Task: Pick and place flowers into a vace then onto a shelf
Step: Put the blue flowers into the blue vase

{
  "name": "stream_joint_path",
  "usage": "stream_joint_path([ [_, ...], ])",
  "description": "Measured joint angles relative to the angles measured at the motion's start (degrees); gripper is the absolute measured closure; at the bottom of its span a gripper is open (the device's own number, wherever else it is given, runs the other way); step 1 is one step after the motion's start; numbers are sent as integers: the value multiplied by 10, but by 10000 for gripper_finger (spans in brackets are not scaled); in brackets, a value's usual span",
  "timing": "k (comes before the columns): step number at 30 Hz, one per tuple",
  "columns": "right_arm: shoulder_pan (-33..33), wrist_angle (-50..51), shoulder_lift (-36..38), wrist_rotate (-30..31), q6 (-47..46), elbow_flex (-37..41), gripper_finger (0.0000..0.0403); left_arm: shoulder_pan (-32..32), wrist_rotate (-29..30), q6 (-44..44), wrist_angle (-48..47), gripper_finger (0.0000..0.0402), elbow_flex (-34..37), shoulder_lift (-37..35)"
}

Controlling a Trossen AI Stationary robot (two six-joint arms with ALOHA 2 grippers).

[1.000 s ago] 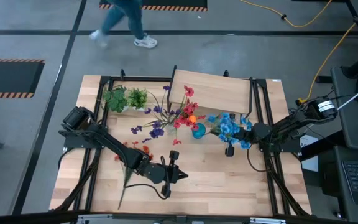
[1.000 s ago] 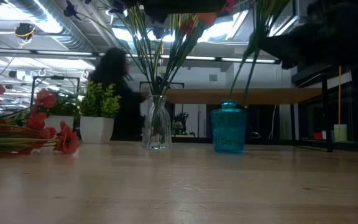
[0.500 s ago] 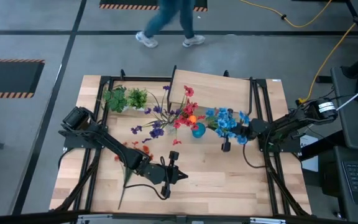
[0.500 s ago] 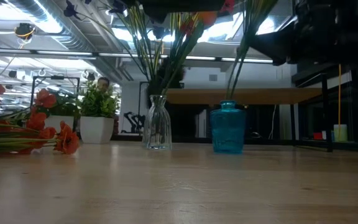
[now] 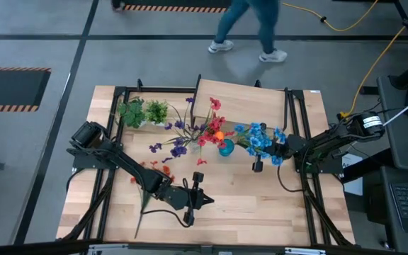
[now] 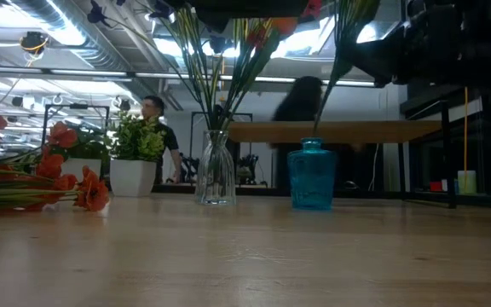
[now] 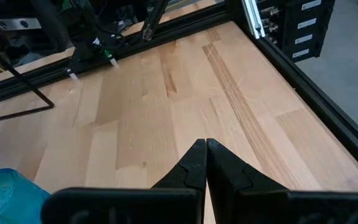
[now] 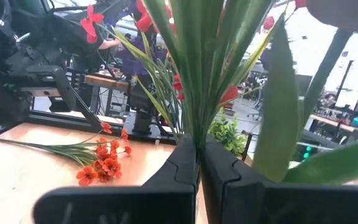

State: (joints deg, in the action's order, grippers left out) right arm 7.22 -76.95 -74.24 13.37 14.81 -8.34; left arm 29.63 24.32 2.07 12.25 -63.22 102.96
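Right gripper [image 5: 259,157] is clamped on the blue flower spray [image 5: 260,140], stems pinched between its fingers [image 8: 185,163], holding it just above the teal vase [image 6: 312,175] mid-bench beside the shelf [image 5: 243,105]. Clear glass vase [image 6: 215,167] already carries red and purple sprays [image 5: 202,130]; an orange-red spray [image 6: 54,183] lies flat near the bench's left edge. Left gripper [image 5: 208,199] sits pinched shut, holding nothing, near the bench's front edge.

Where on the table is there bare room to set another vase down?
Bare wood lies along the near edge, right of the left gripper and in front of the blue vase. Crowded: around the clear vase, the potted tufts and the shelf.
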Motion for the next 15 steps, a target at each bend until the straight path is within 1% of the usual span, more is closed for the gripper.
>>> stream_joint_path([
  [10,0,11,0,0,9,0,401,0,0,1,0,396,0,0],
  [15,-13,24,0,0,10,0,401,0,0,1,0,396,0,0],
])
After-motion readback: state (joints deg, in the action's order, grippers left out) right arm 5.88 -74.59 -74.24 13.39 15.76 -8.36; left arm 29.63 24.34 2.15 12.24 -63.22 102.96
